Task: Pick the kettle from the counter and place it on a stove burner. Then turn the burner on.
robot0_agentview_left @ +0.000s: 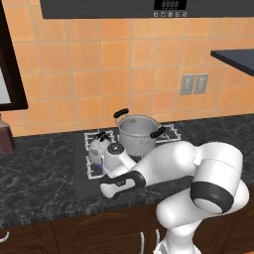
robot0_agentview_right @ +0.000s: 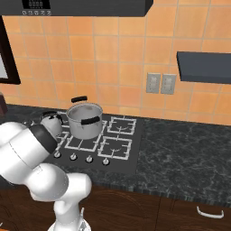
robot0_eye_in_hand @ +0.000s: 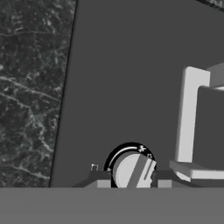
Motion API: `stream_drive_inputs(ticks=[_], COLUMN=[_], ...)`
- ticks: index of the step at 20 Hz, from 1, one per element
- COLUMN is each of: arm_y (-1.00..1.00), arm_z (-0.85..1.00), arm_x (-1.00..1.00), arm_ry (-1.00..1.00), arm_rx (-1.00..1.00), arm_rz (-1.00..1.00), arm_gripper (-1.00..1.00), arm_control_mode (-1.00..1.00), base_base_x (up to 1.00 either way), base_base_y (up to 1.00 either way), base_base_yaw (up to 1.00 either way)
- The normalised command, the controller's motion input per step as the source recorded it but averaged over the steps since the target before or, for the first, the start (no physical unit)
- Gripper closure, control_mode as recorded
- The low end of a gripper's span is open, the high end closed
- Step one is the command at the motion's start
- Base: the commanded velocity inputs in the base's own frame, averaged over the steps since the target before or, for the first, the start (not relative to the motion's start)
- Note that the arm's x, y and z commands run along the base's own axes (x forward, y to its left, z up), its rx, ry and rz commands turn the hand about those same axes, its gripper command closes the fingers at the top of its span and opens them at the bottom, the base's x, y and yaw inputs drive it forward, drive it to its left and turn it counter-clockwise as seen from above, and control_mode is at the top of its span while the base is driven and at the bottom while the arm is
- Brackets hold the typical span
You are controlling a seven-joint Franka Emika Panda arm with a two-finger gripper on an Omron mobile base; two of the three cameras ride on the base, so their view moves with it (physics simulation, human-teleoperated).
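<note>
Kettle (robot0_agentview_left: pixel 98 147) sits on the stove burner (robot0_agentview_left: pixel 94 166) at the cooktop's (robot0_eye_in_hand: pixel 131 78) left front, just beside the steel pot (robot0_agentview_left: pixel 137 133) and touching nothing else. At the cooktop's front edge, the jaws (robot0_eye_in_hand: pixel 131 183) are closed on a silver knob (robot0_eye_in_hand: pixel 133 171), one tip on each side of it. Around the cooktop lies the dark marbled table (robot0_agentview_right: pixel 189 153).
</note>
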Motion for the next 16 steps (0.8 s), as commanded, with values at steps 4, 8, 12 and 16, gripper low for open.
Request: stream_drive_inputs(ticks=[4,8,12,16], arm_y=[0.02,0.0,0.0,0.0], arm_z=[0.0,0.0,0.0,0.0], arm_x=[-0.01,0.0,0.0,0.0], arm_ry=[0.0,0.0,0.0,0.0], arm_rx=[0.0,0.0,0.0,0.0], arm_rz=[0.02,0.0,0.0,0.0], arm_gripper=[1.0,1.0,-1.0,-1.0], arm_control_mode=[-1.0,-1.0,-1.0,-1.0], base_base_x=[0.0,0.0,0.0,0.0], base_base_y=[0.0,0.0,0.0,0.0], base_base_yaw=[0.0,0.0,0.0,0.0])
